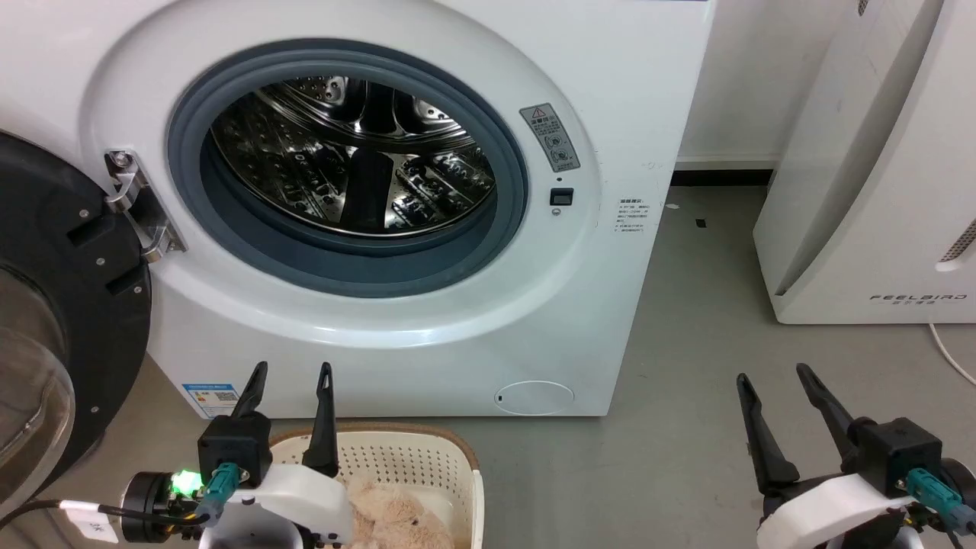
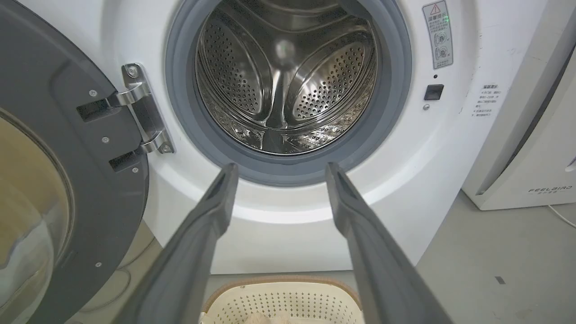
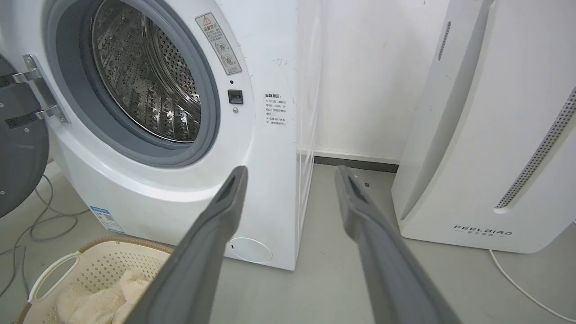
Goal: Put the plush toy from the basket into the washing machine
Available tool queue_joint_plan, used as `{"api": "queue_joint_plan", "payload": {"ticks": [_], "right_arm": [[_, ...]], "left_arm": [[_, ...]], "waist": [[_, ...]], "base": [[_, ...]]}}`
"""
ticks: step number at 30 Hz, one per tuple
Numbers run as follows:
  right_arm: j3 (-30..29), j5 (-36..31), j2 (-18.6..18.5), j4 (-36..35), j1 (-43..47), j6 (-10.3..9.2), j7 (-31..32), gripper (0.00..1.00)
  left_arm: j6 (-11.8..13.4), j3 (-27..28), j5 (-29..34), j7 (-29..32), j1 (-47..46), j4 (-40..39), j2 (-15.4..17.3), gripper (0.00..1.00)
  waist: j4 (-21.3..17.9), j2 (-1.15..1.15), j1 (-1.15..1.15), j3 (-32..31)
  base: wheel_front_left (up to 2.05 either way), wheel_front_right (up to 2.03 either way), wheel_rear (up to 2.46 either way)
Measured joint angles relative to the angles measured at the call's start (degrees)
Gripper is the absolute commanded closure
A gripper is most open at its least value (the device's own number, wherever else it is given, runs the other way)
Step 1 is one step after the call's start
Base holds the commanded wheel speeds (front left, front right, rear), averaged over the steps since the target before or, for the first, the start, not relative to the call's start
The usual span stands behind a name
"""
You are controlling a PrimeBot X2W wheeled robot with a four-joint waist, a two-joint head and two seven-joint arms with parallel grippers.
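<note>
The washing machine [image 1: 396, 328] stands before me with its black-framed door [image 1: 69, 305] swung open to the left and the steel drum [image 1: 351, 152] empty. The cream basket [image 1: 427, 457] sits on the floor in front of it, and the beige plush toy [image 1: 393, 518] lies inside. My left gripper [image 1: 293, 374] hovers open above the basket's near left part, empty. My right gripper [image 1: 774, 377] is open and empty over bare floor to the right. In the right wrist view the plush toy [image 3: 96, 299] fills only part of the basket [image 3: 112, 265].
A white FEELBIRD appliance [image 1: 877, 191] stands at the right, with a white cord [image 1: 949, 351] on the floor beside it. Cables [image 3: 40, 225] lie on the floor left of the machine. Grey floor [image 1: 686, 366] lies between the machine and the appliance.
</note>
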Motion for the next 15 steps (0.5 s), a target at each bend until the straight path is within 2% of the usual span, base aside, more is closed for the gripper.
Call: {"api": "queue_joint_plan", "payload": {"ticks": [15], "right_arm": [[-0.7, 2.2, 0.0, -0.9, -0.1, 0.0, -1.7, 0.0]], "left_arm": [[0.0, -1.3, 0.0, -1.8, -3.2, 6.3, 0.6, 0.0]], "waist": [[-0.2, 0.0, 0.0, 2.0]], "base": [[0.0, 0.0, 0.0]]}}
